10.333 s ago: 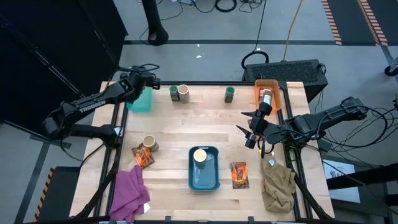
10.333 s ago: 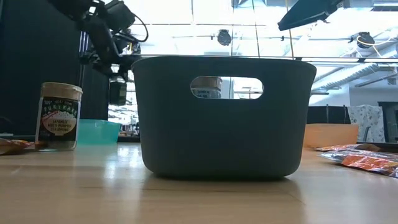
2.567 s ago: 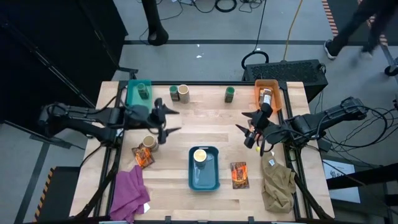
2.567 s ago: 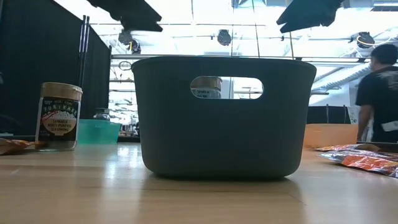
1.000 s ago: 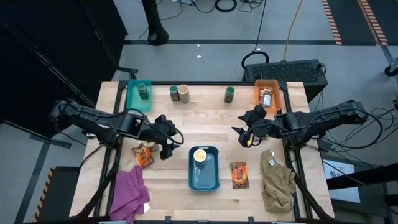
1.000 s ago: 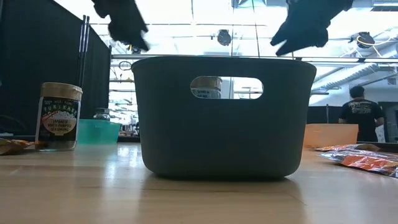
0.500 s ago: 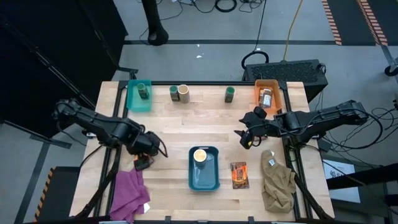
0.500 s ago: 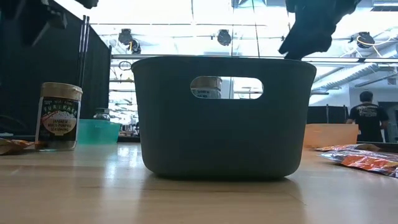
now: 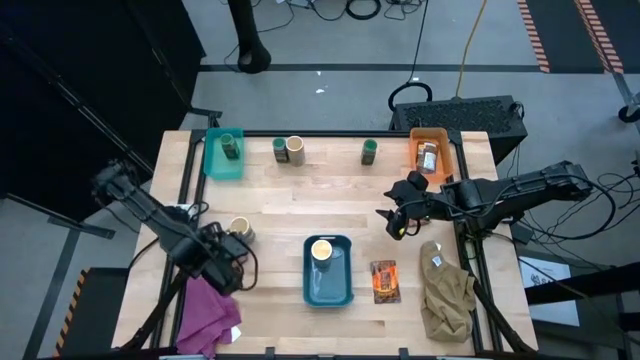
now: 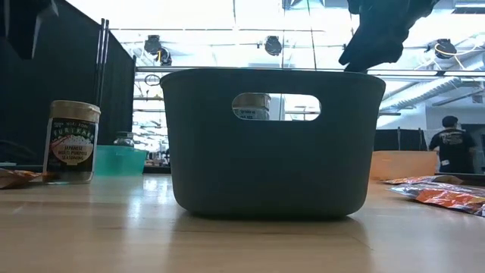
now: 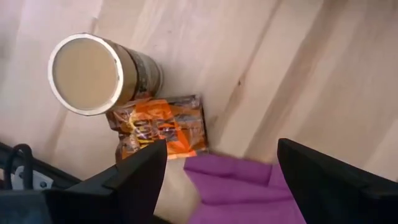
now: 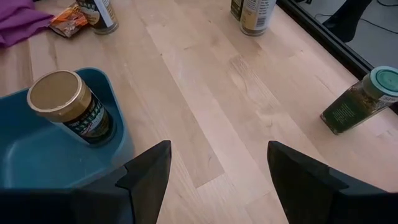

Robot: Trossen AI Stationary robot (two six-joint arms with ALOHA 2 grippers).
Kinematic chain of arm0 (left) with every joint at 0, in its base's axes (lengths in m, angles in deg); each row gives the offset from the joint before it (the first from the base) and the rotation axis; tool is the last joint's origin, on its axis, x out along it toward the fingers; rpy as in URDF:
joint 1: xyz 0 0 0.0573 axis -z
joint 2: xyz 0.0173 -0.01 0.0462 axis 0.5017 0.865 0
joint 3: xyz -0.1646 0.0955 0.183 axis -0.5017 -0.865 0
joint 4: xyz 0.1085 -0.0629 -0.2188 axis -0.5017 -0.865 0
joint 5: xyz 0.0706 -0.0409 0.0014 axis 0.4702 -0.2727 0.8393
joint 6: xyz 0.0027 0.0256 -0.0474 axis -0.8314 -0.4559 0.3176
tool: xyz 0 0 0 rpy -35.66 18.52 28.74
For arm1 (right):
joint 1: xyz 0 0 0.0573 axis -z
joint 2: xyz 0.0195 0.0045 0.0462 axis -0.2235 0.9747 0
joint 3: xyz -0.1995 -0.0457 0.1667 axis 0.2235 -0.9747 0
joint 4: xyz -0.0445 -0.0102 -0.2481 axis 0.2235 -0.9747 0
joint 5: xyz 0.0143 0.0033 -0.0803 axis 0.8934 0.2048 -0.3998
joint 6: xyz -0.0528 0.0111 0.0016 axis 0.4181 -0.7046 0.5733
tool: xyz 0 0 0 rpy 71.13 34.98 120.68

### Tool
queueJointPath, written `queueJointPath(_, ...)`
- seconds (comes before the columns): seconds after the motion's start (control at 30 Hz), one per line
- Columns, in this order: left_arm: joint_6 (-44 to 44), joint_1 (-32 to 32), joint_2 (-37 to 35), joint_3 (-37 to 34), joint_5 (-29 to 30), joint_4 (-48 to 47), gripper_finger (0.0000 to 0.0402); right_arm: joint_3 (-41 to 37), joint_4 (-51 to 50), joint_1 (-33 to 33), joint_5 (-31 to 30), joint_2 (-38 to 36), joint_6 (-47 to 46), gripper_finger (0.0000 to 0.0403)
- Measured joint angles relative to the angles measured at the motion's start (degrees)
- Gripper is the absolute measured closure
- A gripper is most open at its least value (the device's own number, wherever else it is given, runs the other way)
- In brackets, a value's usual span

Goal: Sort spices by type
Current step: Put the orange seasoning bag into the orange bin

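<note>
My left gripper (image 11: 221, 168) is open and hovers above the near-left of the table (image 9: 225, 262), over an orange-and-black packet (image 11: 161, 127) that lies flat between a cream-topped jar (image 11: 84, 73) and the purple cloth (image 11: 249, 186). My right gripper (image 12: 217, 168) is open and holds nothing, hanging right of the blue bin (image 9: 340, 290), which holds a cream-topped jar (image 12: 65, 102). A second packet (image 9: 384, 281) lies flat near the bin. The teal bin (image 9: 212, 165) holds one green jar (image 9: 231, 147). Another green jar (image 9: 369, 151) and a green and cream pair (image 9: 288, 150) stand at the far edge.
An orange bin (image 9: 443, 140) with a jar inside sits at the far right corner. The khaki cloth (image 9: 447, 300) lies at the near right. Bare wood spreads between the far jars and the blue bin. A person (image 10: 455, 148) stands in the room beyond.
My left gripper has swung from over the teal bin toward the table's near-left corner, ending above the packet and the purple cloth's edge. My right gripper has kept nearly still. A green jar has gone into the teal bin; no other jar or packet has moved.
</note>
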Motion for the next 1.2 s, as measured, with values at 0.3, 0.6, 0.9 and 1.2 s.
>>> queueJointPath(0.3, 1.17, 1.84, 5.47, -5.83, -2.38, 2.78, 0.0091, -0.01, 0.65, 0.00, -0.02, 0.02, 1.54, 0.0154)
queueJointPath(0.6, 0.36, 1.73, 4.78, -15.87, -2.82, 9.36, 0.0091, -0.01, 0.78, 0.00, -0.04, 0.02, 2.80, 0.0154)
queueJointPath(0.9, 3.62, 1.73, 4.76, -25.06, -3.12, 22.89, 0.0091, -0.01, 0.84, 0.00, -0.04, 0.00, 2.80, 0.0154)
queueJointPath(1.2, 4.90, 1.73, 4.78, -28.99, -1.82, 25.12, 0.0122, -0.01, 0.87, 0.00, -0.06, 0.00, 2.82, 0.0154)
